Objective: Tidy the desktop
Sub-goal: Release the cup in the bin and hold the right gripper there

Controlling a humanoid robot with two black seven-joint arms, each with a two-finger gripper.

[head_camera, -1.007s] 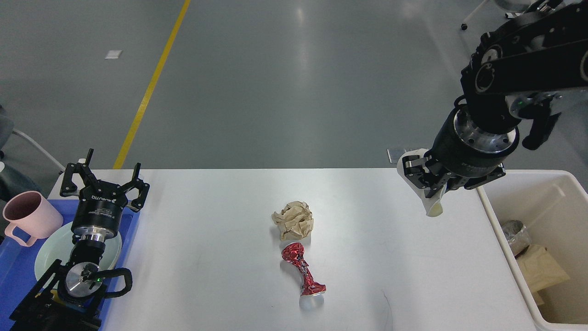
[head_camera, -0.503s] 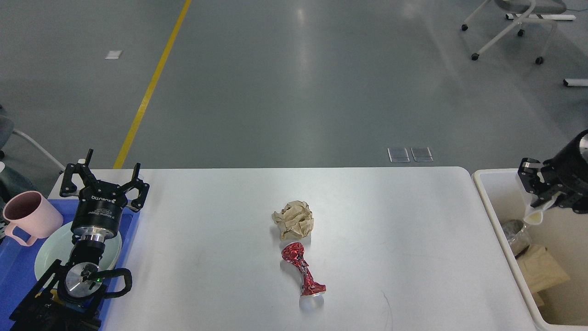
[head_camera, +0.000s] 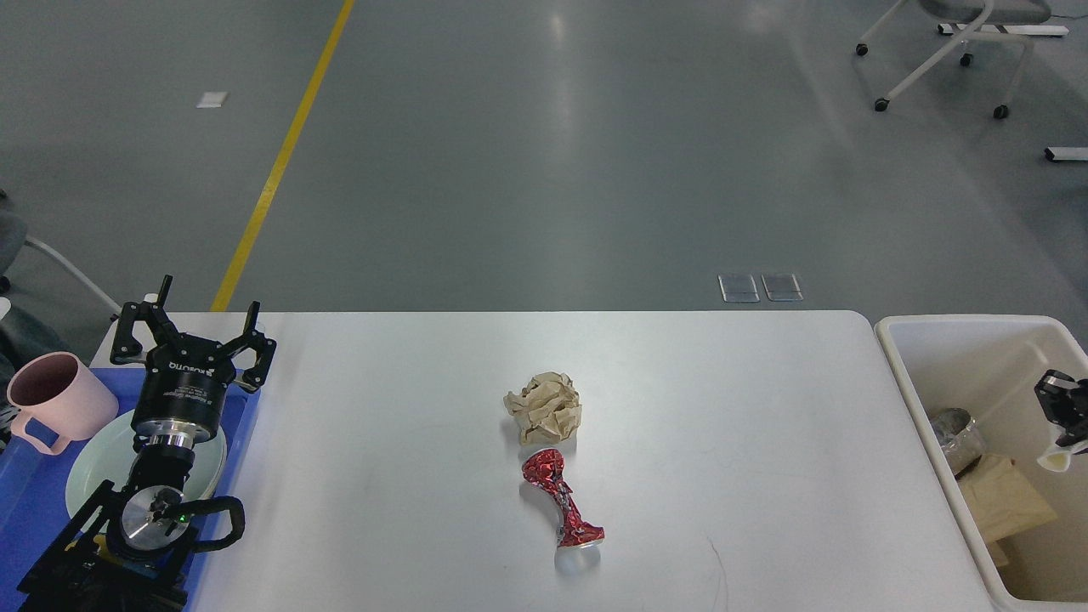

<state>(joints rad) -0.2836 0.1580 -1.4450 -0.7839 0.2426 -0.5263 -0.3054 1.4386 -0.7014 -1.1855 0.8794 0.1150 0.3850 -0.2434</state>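
Smooth white desktop [head_camera: 408, 476] — left gripper [head_camera: 194, 327] jaws apart, right gripper [head_camera: 1062, 416] jaws closed.

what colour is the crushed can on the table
Red with dark and silver flecks, bare silver at its near end; the crushed can shows best in the head view.
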